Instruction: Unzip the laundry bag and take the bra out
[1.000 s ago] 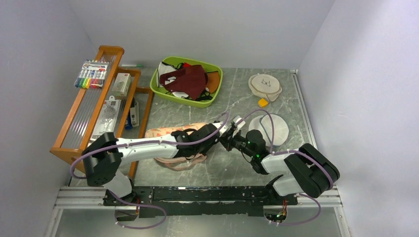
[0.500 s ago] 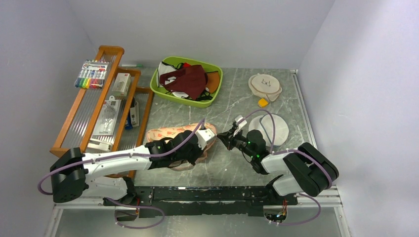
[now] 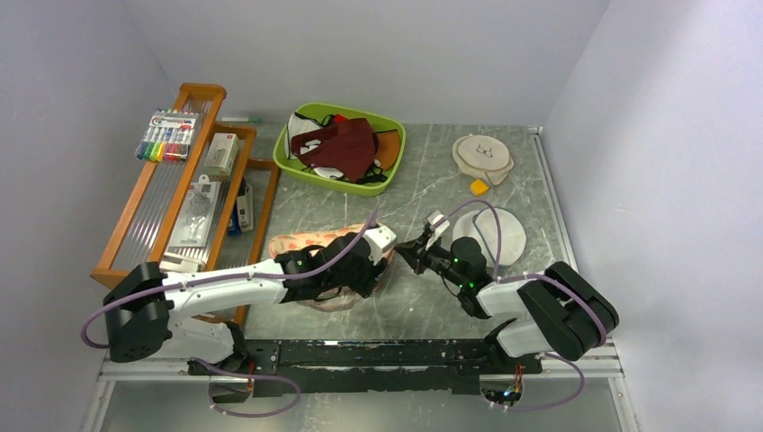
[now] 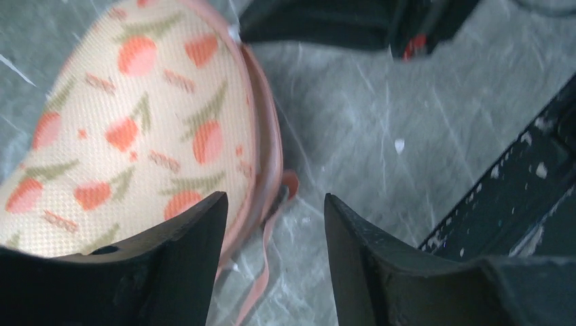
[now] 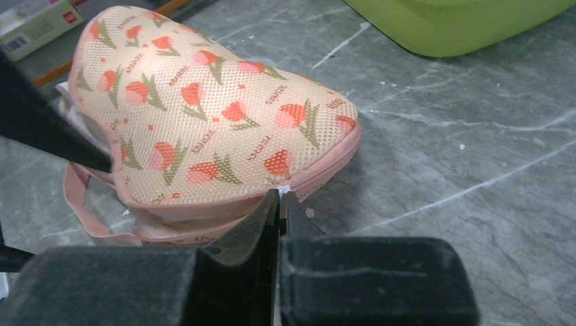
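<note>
Two grippers were at the laundry bag (image 5: 204, 115) on the table (image 3: 423, 306): right gripper (image 5: 280, 195) pinched shut on what looked like its zip pull (image 5: 286, 188), left gripper (image 4: 273, 204) spread open over the bag's end. Pinning the bag while pulling along the edging would help. The bra did not show.

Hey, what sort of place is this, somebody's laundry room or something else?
Likely a robot lab test cell: two arms bolted to a metal rail, blank walls boxing in the table, staged props like the green bin of clothes.
</note>
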Tool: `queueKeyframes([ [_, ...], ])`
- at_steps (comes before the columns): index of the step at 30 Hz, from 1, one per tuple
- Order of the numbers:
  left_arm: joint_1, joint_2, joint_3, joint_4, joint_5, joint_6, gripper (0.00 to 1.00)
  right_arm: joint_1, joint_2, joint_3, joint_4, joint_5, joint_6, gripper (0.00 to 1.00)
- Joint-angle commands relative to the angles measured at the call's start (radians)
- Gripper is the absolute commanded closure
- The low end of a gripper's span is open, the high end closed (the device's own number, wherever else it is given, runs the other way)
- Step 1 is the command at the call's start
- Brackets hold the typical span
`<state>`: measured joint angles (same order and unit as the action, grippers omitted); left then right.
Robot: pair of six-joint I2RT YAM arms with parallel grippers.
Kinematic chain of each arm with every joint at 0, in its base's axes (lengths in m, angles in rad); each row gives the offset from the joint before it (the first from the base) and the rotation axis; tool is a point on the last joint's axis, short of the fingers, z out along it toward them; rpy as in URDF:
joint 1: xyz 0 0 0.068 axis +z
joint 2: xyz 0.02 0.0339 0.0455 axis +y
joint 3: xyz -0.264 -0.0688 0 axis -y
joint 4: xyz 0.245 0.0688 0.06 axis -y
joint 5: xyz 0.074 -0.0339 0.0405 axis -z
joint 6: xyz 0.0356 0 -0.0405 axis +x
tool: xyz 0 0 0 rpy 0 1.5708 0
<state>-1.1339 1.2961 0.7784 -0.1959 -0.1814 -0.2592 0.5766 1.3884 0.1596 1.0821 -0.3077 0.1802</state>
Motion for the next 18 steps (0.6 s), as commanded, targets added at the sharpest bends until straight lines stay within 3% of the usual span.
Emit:
queueKeyframes([
  [1, 0.016, 0.073, 0.113, 0.07, -0.117, 0.004, 0.32, -0.005, -0.036, -0.014, 0.064, -0.041, -0.026, 1.0],
  [4, 0.048, 0.172, 0.19, 0.058, -0.089, 0.025, 0.36, -0.004, -0.041, -0.02, 0.071, -0.042, -0.026, 1.0],
  [9, 0.089, 0.301, 0.269, 0.032, -0.097, 0.037, 0.53, -0.005, -0.055, -0.019, 0.066, -0.069, -0.021, 1.0],
  [18, 0.095, 0.337, 0.283, 0.042, 0.001, 0.046, 0.83, -0.005, -0.033, -0.008, 0.071, -0.071, -0.008, 1.0],
])
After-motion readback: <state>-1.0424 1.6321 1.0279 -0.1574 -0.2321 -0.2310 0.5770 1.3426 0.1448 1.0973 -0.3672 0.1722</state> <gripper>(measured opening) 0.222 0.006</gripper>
